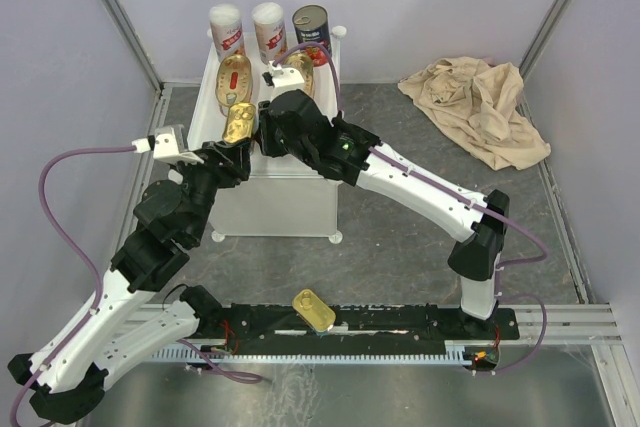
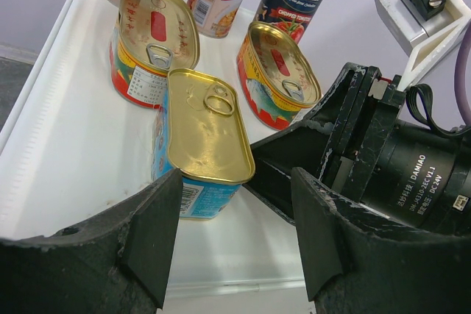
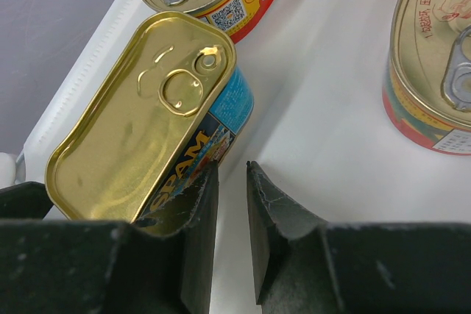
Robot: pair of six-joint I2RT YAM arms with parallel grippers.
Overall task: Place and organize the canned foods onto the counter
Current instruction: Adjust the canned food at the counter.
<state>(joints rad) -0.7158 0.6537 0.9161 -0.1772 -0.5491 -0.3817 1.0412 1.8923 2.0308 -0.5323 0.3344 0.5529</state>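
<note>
— Where is the gold tin found, and which way is it turned?

— The gold tin is set lid-up on the counter, near its front-left part. Its long axis is run from near to far, leaned slightly right in the overhead view, and the pull ring is turned to the far end.

— How are the grippers placed around it?

— The left gripper is held open, its jaws spread wider than the tin, whose near end is framed between them. Whether it is touched cannot be told. The right gripper is drawn nearly closed with nothing between its jaws and is placed just beside the tin's right long side.

— And the other cans?

— Behind it, the first oblong tin and the second oblong tin are laid lid-up, long axes also near to far, rings at their near ends. At the far edge, a white-and-red cylinder, another white-and-red one and the dark cylinder are stood upright. A second gold tin is seen off the counter, on the black rail between the arm bases, its long axis slanted from far-left to near-right.
</note>
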